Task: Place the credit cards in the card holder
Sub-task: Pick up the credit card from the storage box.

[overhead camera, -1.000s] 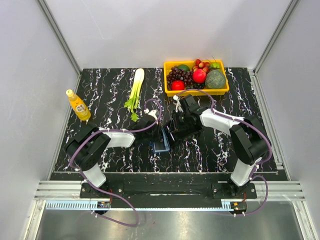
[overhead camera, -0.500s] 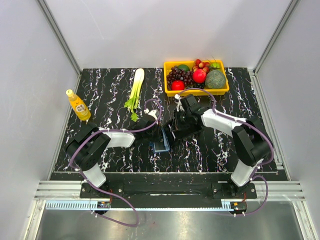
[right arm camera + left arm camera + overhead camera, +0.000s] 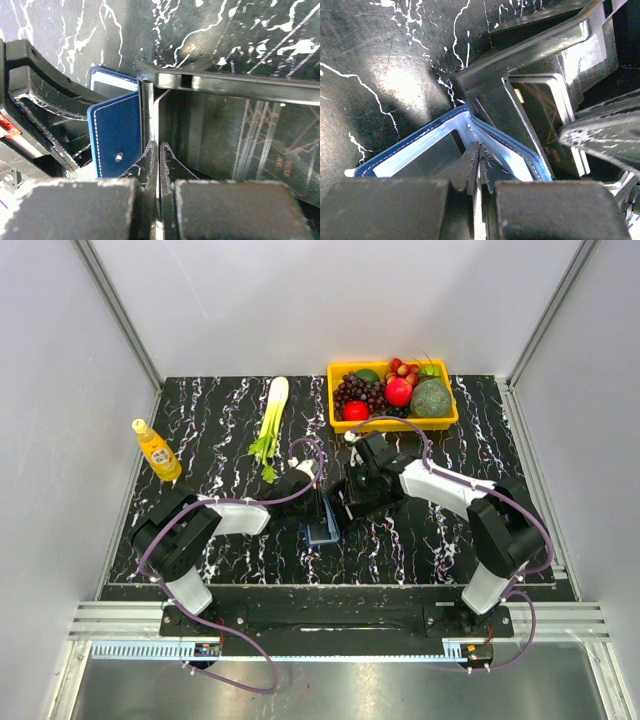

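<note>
Marbled worktop (image 3: 200,440): left pincer (image 3: 478,150) clamps the card holder (image 3: 116,135) open; right pincer (image 3: 158,150) grips a credit card (image 3: 155,117) so thinly it could slip.

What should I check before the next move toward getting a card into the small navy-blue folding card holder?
1. Left gripper shut on the small navy-blue folding card holder: ok.
2. Card holder open, with its pale blue inside showing: ok.
3. Right gripper shut: ok.
4. Credit card held in the right gripper: cannot tell. Only a thin pale strip shows at its fingertips.
5. Gap between the card holder and the black open rectangular tray: cannot tell. The tray's corner sits right at the holder's edge in the left wrist view.
</note>
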Robot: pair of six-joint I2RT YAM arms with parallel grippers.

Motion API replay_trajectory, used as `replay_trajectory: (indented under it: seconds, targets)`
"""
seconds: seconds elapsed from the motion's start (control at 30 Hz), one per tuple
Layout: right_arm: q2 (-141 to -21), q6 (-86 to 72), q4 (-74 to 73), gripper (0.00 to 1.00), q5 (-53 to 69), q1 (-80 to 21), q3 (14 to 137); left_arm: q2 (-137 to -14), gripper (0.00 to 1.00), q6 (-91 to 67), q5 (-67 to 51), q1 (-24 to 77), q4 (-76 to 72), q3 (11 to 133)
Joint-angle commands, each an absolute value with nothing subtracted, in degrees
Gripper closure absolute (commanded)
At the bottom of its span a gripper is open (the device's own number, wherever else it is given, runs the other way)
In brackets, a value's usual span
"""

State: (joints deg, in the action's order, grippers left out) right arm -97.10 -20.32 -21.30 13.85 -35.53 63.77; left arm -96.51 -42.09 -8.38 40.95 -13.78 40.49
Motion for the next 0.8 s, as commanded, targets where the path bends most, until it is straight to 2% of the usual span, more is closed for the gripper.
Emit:
replay_trajectory:
  seconds: [0.0,0.17,0.3,0.43,0.57,0.77]
  targets:
    - [-98.70,-19.60,-22.50,1.00,12.29,-38.58,67.67,-97.30,0.96,-41.66,-8.26,41.13,-11.16,41.40]
    - [-98.96,-21.97,-19.87,0.99,17.40,-38.76,67.06,-97.29,0.96,-41.66,-8.26,41.04,-10.90,41.84]
    - [-98.88,-22.93,-18.37,0.94,19.33,-38.67,66.18,-97.21,0.96,-41.57,-8.09,41.04,-10.64,42.10]
    - [-98.79,-23.20,-18.19,0.99,20.30,-38.67,66.27,-97.21,0.96,-41.66,-8.17,41.04,-10.72,41.93]
    - [-98.26,-23.55,-17.40,0.98,21.88,-38.76,66.18,-97.03,0.96,-41.49,-8.09,40.96,-10.55,42.10]
    - [-99.93,-24.61,-16.44,0.91,25.31,-38.76,65.75,-96.77,0.96,-41.48,-8.17,40.96,-10.37,41.84]
